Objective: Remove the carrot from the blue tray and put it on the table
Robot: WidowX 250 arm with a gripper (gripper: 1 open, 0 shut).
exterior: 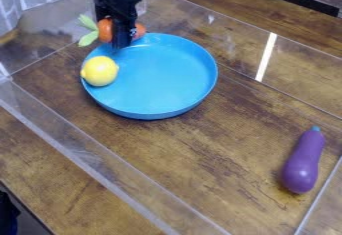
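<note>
The orange carrot (104,29) with its green top pointing left hangs crosswise in my black gripper (120,36), which is shut on it. It is held just above the far-left rim of the round blue tray (167,79), and only its ends show on either side of the fingers. The dark wood table (160,174) lies below and all around the tray.
A yellow lemon (99,71) rests inside the tray at its left edge, just in front of the gripper. A purple eggplant (305,160) lies on the table at the front right. Clear plastic edging runs along the table's near side.
</note>
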